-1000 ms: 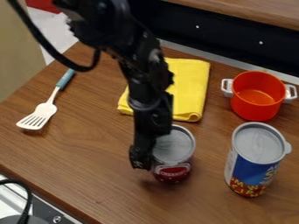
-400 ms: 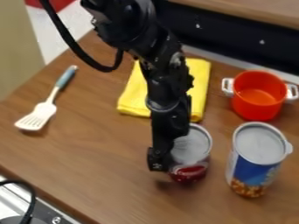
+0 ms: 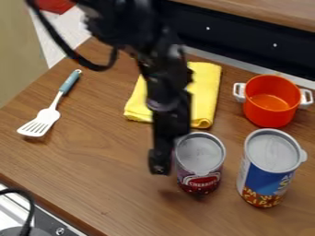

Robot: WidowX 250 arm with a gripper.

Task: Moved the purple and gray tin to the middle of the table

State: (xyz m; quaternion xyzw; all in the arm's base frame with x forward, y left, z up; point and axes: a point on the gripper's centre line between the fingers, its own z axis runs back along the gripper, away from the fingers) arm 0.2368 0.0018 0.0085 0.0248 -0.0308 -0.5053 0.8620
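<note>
The gripper [image 3: 160, 164] is noted just to the picture's left of the purple and gray tin [image 3: 200, 159]; whether it is released or clenched, and whether contact is made, cannot be told. The tin is found upright on the wooden table [image 3: 92, 161], between the gripper and the taller blue can [image 3: 271, 168], nearer the viewer than the yellow cloth [image 3: 206, 92]. Placement is judged nearly complete, with clearance and perhaps slight centring left to be done.
</note>
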